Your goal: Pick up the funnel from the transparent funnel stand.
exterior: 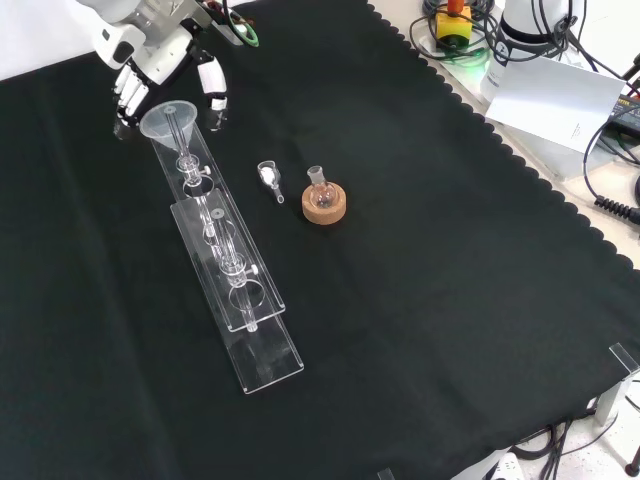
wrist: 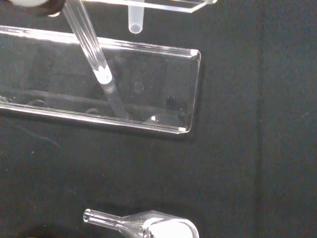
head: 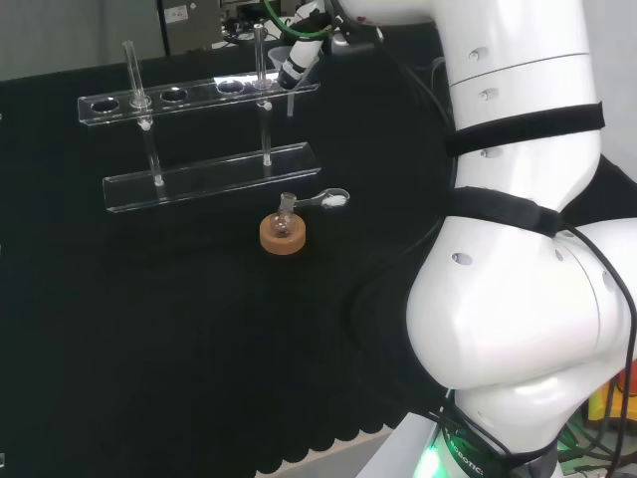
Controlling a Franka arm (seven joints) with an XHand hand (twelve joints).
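The clear funnel [exterior: 168,120] sits in the end hole of the transparent stand [exterior: 228,262], its cone above the top shelf. The black and white hand [exterior: 150,55] hangs just behind the cone. Its fingers [exterior: 124,95] point down on one side and its thumb [exterior: 213,92] on the other, relaxed. I cannot tell whether they touch the cone. In the head view the hand [head: 300,58] is at the right end of the stand's shelf [head: 199,93], next to the funnel [head: 278,53]. The wrist view shows the funnel's stem tip [wrist: 134,22] above the stand's base plate [wrist: 158,94].
A cork ring with a small flask [exterior: 324,203] stands right of the stand in the front view. A small glass scoop with white powder [exterior: 268,174] lies between them. A glass tube [head: 132,72] stands at the stand's far end. Cables and boxes lie beyond the cloth's scalloped edge [exterior: 470,100].
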